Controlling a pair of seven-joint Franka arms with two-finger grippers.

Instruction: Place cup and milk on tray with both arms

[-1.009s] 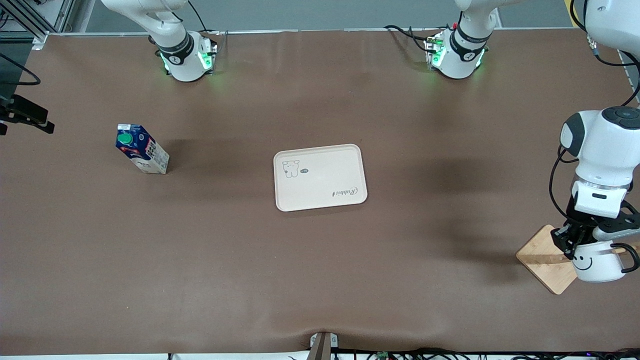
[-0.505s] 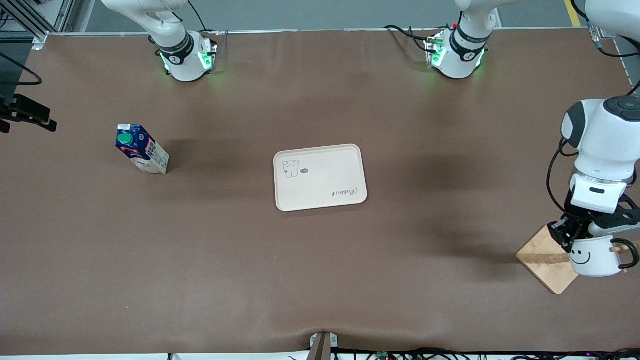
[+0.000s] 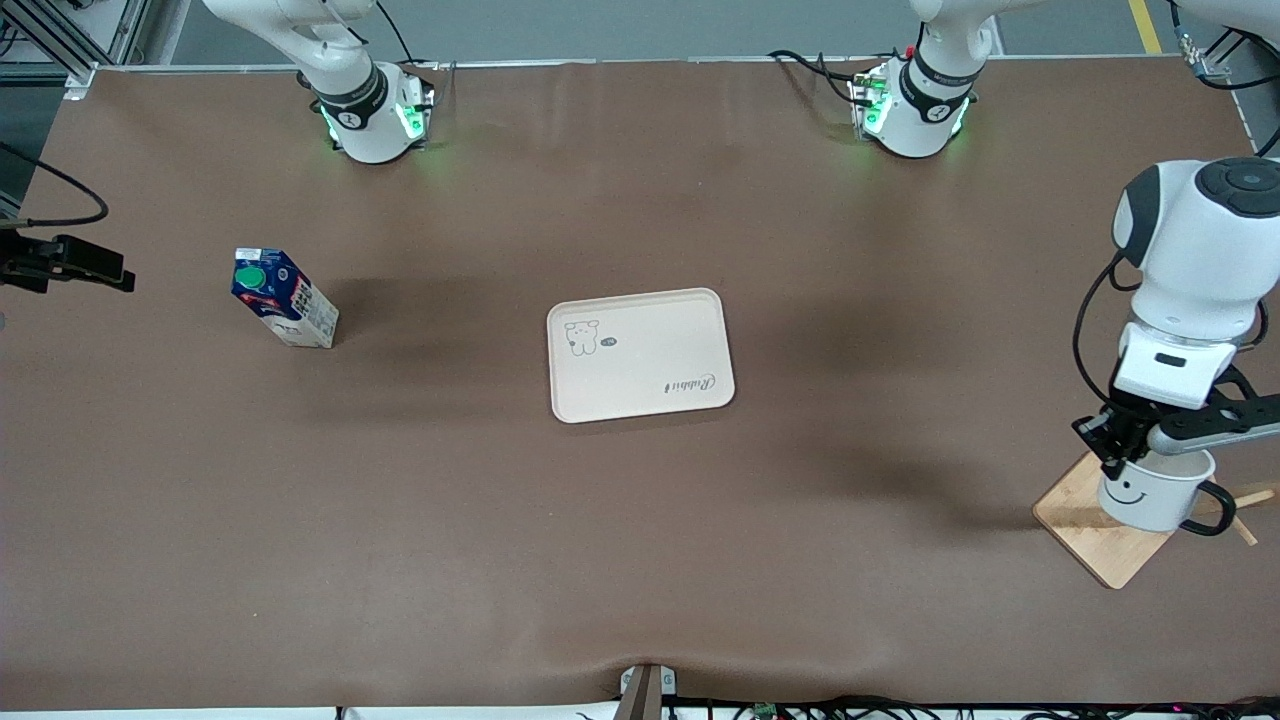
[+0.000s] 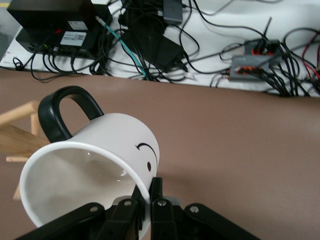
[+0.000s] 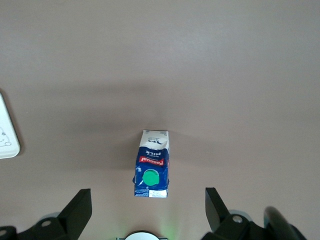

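My left gripper (image 3: 1108, 447) is shut on the rim of the cup (image 3: 1148, 496), a white mug with a black smiley and a black handle. It holds the cup tilted in the air over the wooden stand base (image 3: 1085, 528). In the left wrist view the fingers (image 4: 156, 192) pinch the cup's (image 4: 100, 145) rim, one inside and one outside. The milk (image 3: 284, 300) stands on the table toward the right arm's end. My right gripper (image 5: 146, 196) is open, high over the milk (image 5: 151, 170); it shows at the front view's edge (image 3: 70, 262). The beige tray (image 3: 640, 400) lies mid-table, with nothing on it.
The wooden stand's pegs (image 3: 1238, 500) stick out beside the held cup, and one shows in the left wrist view (image 4: 15, 136). Cables and black boxes (image 4: 165, 35) lie past the table's edge nearest the front camera. A corner of the tray shows in the right wrist view (image 5: 7, 135).
My left gripper has lifted the cup off the stand's pegs and carried it a little toward the tray, turning it more upright. My right gripper has drifted slightly toward the milk.
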